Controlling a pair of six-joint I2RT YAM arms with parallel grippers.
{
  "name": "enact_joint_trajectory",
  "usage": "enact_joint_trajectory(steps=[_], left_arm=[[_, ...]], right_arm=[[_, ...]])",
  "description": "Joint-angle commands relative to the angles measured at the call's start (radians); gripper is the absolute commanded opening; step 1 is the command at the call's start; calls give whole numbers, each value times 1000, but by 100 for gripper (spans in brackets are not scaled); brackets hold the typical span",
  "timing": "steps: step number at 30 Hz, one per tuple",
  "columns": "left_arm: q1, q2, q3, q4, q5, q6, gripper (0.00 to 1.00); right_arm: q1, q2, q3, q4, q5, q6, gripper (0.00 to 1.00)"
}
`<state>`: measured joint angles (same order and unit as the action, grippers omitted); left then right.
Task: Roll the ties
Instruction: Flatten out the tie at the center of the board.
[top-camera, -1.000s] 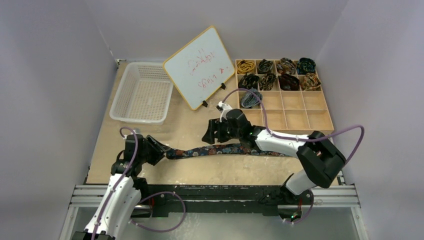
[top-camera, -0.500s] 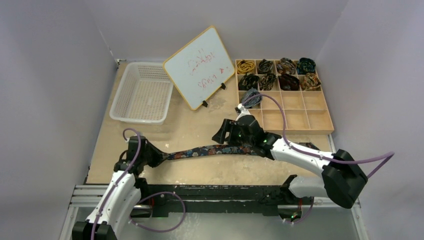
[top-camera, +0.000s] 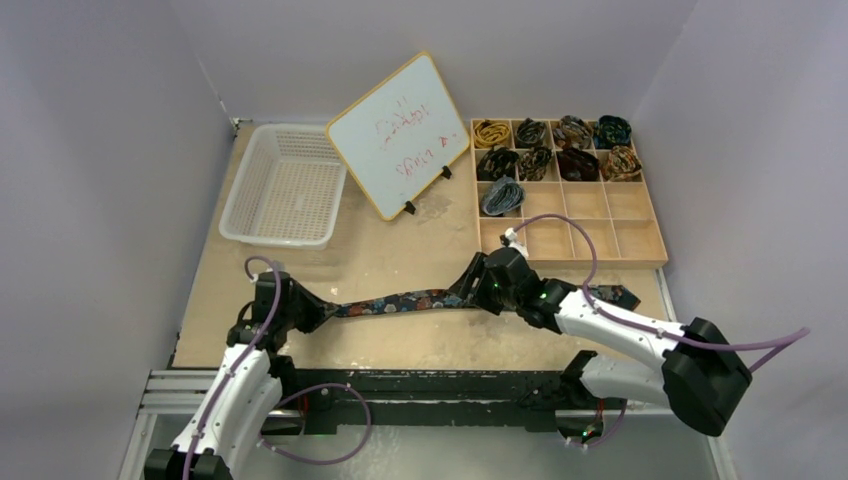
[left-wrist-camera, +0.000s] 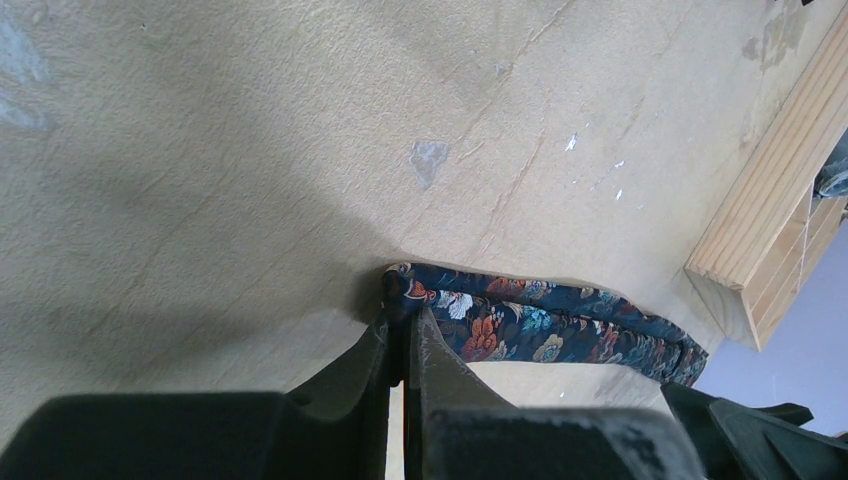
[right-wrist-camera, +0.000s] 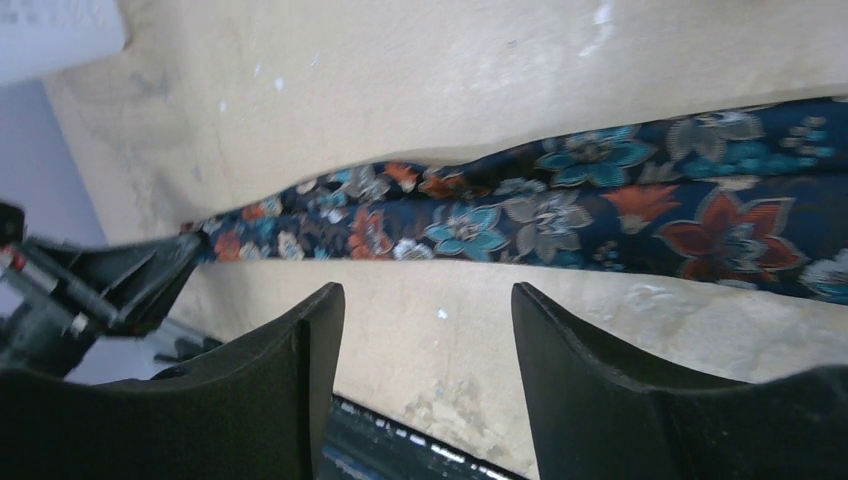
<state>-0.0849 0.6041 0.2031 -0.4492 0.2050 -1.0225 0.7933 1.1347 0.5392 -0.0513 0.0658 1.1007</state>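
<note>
A tan fibreboard bench (top-camera: 400, 260) fills the floor of a small booth. Its top is scuffed, with fine scratches, pale flecks and a few chipped patches in the wrist views. Plain lilac-grey walls close it in: left wall (top-camera: 90, 200), back wall (top-camera: 330, 50) and right wall (top-camera: 760, 150). Aluminium rails (top-camera: 160, 390) run along the near edge. The light is soft and even, casting faint shadows.

Left fingers (left-wrist-camera: 350, 378) pinched tight on the low left arm (top-camera: 235, 385), right fingers (right-wrist-camera: 270, 390) spread on the outstretched right arm (top-camera: 612, 323).
</note>
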Motion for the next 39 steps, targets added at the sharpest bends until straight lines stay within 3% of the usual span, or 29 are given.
enact_joint_trajectory(steps=[1,9,16,23,28,32,36,39], left_arm=[[7,-3,33,28,4,37,0],[7,8,47,30,5,50,0],[7,9,40,32,10,49,0],[7,-4,58,13,7,52,0],[7,19,52,79,68,118,0],[7,59,58,105,124,150,0],[7,89,67,128,172,174,0],[7,103,73,126,200,177,0]], right_arm=[[2,-12,-12,-67,186,107,64],[-18,82,37,-60,358,60,62],[-35,235,78,13,293,-26,59],[-54,306,76,-88,335,46,58],[-156,278,-27,-20,207,64,56],[-170,220,-18,-90,171,102,56],[-187,121,-19,-148,184,131,56],[-242,66,-6,-253,278,149,57]])
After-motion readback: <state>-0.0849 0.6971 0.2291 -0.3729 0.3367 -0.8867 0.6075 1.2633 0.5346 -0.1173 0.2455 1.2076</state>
